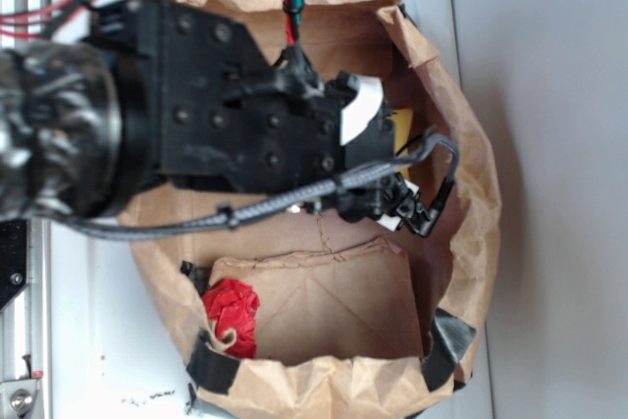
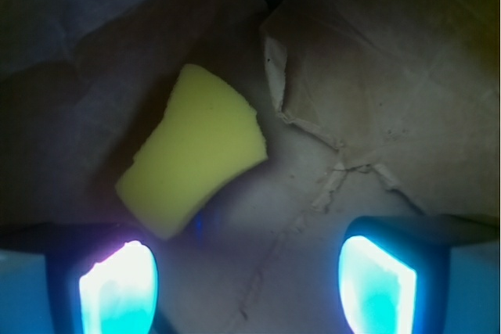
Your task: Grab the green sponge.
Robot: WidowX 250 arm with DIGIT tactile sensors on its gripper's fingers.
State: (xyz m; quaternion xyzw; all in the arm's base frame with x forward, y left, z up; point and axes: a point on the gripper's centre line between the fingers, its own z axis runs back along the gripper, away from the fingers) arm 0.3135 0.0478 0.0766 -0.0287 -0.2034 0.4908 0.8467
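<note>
The green sponge [image 2: 194, 152], in fact a small yellow foam block with one curved side, lies flat on the floor of the crumpled brown paper bag [image 1: 324, 311], close under a torn fold of its wall. In the exterior view only a sliver of yellow [image 1: 401, 130] shows past the black robot arm [image 1: 206, 105], near the bag's far side. A red wrinkly lump [image 1: 232, 313] sits well apart from it, at the opposite end of the bag, and has no part in this task.

In the wrist view the claw [image 2: 246, 283] hangs above the bag floor with its two fingers [image 2: 117, 287] spread wide and nothing between them. The sponge lies ahead of the claw and off toward the left finger, one corner nearly in line with that finger; it is not yet framed between the two.

By my reading this is the approach step: the claw is inside the bag but not lined up. The next move calls for shifting forward and to the left until the block sits centred between the fingers, then lowering and closing. The torn paper flap just beside the sponge could be caught in the grip, so the descent needs to stay clear of it.
</note>
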